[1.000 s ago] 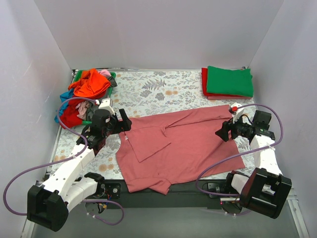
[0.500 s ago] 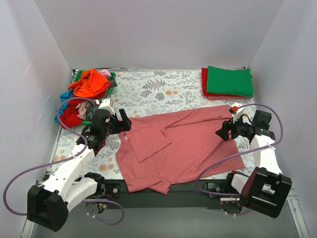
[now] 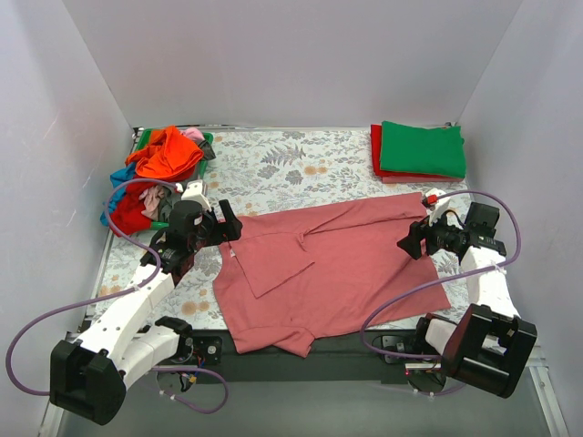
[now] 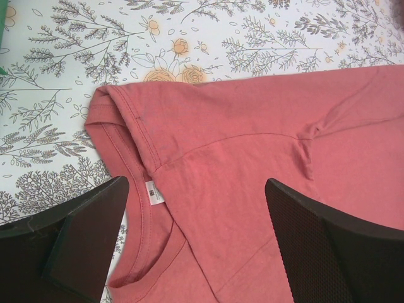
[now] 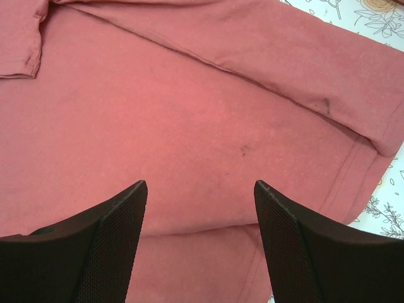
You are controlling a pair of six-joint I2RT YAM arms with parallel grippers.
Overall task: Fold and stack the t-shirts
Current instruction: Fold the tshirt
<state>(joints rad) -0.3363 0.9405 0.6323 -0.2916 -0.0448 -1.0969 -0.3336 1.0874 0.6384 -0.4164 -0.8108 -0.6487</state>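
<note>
White walls close in a table spread with a floral covering [image 3: 301,168]. The dusty-rose t-shirt [image 3: 355,273] is laid across the near middle of it, between the two arms, and one flap of it lies turned inward on the chest.

The left gripper [image 4: 196,189] is held above the collar, near the white neck tag [image 4: 153,192], with its jaws set wide and nothing between them. The right gripper [image 5: 201,189] is held over the hem end of the shirt, with its jaws fairly wide and also empty.

The step in hand is judged to be the next fold. For this the cloth should be pinched close to its edge at both ends and lifted together, so that the crease runs straight. Because the fabric is soft, it should be carried low and laid down flat before it is released.

How high the fingers stand above the cloth is hard to tell from the wrist views, but they are well clear of it. The near edge of the shirt seems to reach past the table front, and how much hangs there cannot be seen.

The folded stack [image 3: 421,148], green on red, is kept at the far right. The unfolded pile [image 3: 162,164] is at the far left, and its pieces cannot be counted.
</note>
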